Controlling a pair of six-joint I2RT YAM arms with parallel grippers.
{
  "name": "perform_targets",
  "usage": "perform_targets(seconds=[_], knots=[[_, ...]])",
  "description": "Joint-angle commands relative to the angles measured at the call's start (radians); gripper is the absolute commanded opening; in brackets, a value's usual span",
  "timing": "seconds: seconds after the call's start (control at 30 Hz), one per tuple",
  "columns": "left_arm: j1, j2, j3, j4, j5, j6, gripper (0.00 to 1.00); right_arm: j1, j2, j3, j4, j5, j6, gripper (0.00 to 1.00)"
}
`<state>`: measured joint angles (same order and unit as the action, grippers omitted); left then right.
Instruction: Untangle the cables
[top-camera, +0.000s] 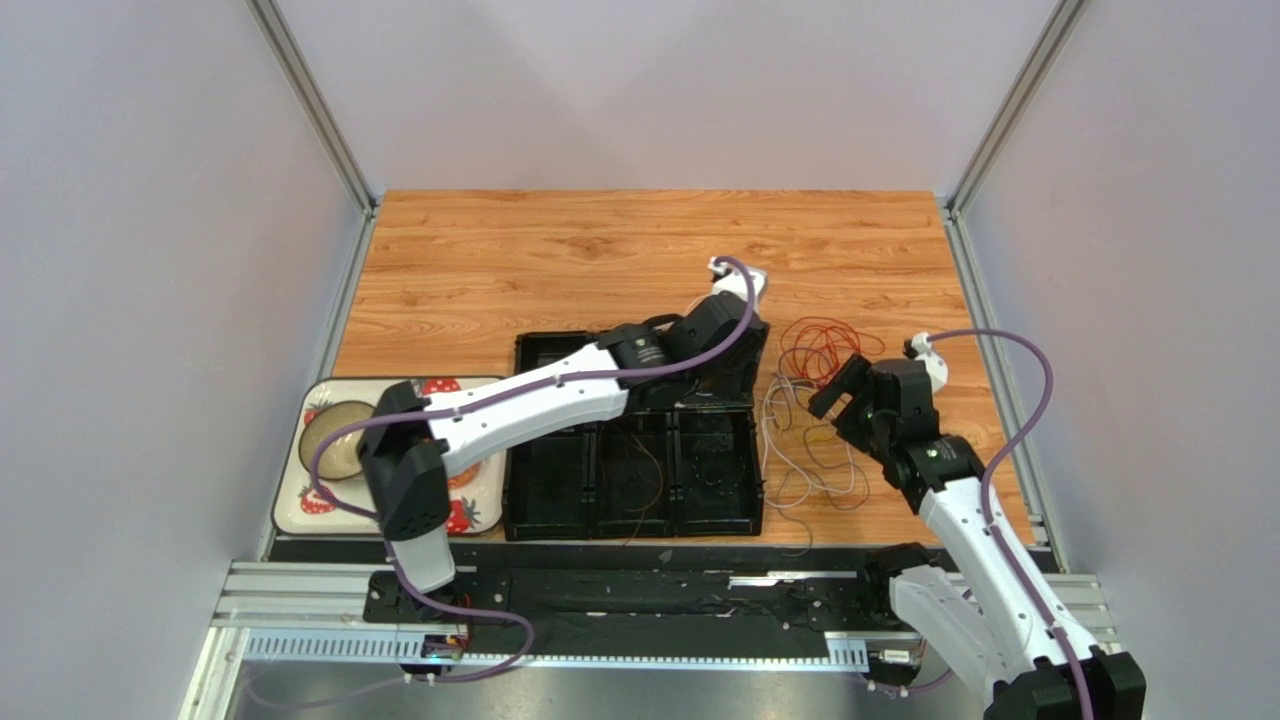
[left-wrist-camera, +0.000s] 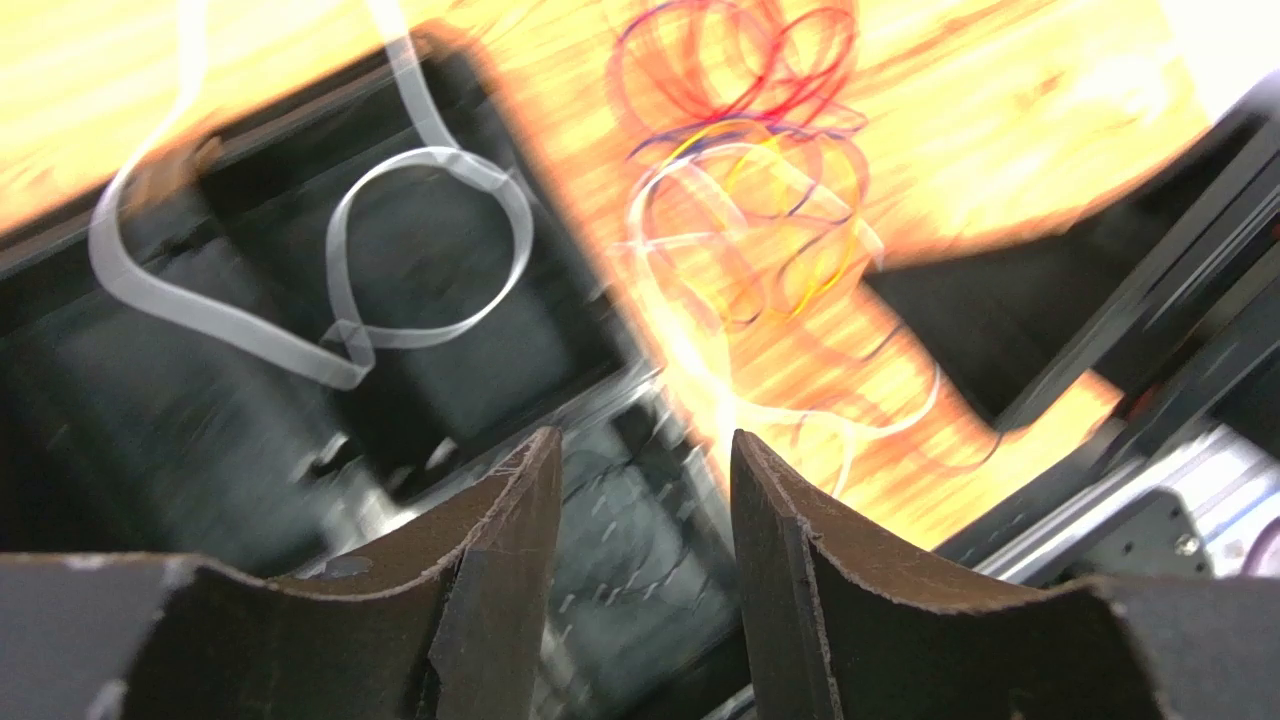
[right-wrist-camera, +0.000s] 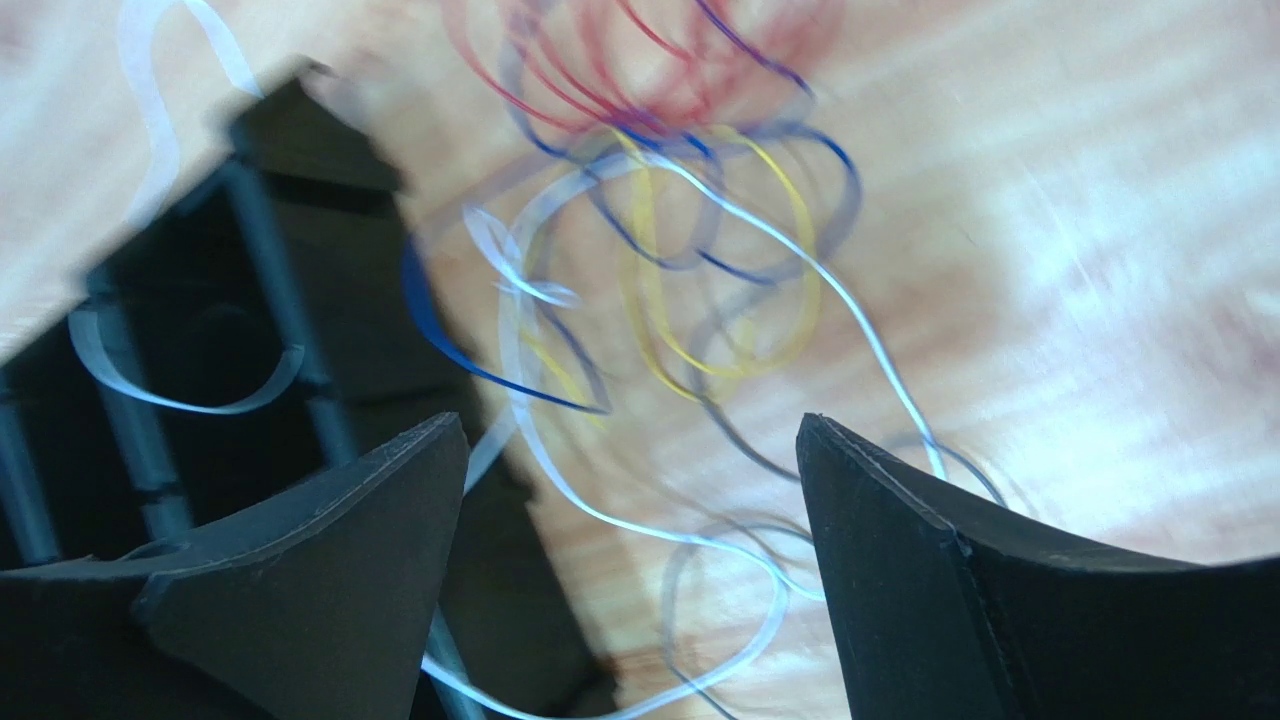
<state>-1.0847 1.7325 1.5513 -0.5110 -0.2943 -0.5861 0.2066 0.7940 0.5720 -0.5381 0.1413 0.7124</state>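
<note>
While the cables (top-camera: 819, 353) lay looped on the tabletop (top-camera: 601, 255) beside the black tray (top-camera: 631, 495), the left claw (left-wrist-camera: 643, 443) stood partly apart, the right claw (right-wrist-camera: 631, 425) wide, both empty.

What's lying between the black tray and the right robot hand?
Between the black tray and the right gripper lie loose cables, mostly white loops; the top view shows it.
</note>
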Motion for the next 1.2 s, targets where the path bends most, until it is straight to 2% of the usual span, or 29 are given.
perform_targets(seconds=[0.0,0.17,0.53,0.9,1.0,1.17], knots=[[-0.003,0.108,0.145,0.045,0.064,0.035,0.54,0.004,-0.082,-0.041,-0.065,0.066,0.071,0.85],[0.005,0.240,0.262,0.035,0.093,0.032,0.55,0.004,-0.173,-0.060,-0.149,0.152,0.113,0.84],[0.031,0.462,0.452,-0.023,0.136,0.020,0.51,0.004,-0.216,-0.067,-0.174,0.130,0.119,0.84],[0.037,0.526,0.460,-0.023,0.138,-0.011,0.46,0.004,-0.171,-0.064,-0.132,0.118,0.104,0.84],[0.035,0.535,0.458,-0.011,0.155,-0.003,0.41,0.004,-0.162,-0.069,-0.119,0.116,0.102,0.84],[0.037,0.542,0.464,-0.008,0.167,-0.004,0.22,0.005,-0.148,-0.073,-0.108,0.110,0.101,0.84]])
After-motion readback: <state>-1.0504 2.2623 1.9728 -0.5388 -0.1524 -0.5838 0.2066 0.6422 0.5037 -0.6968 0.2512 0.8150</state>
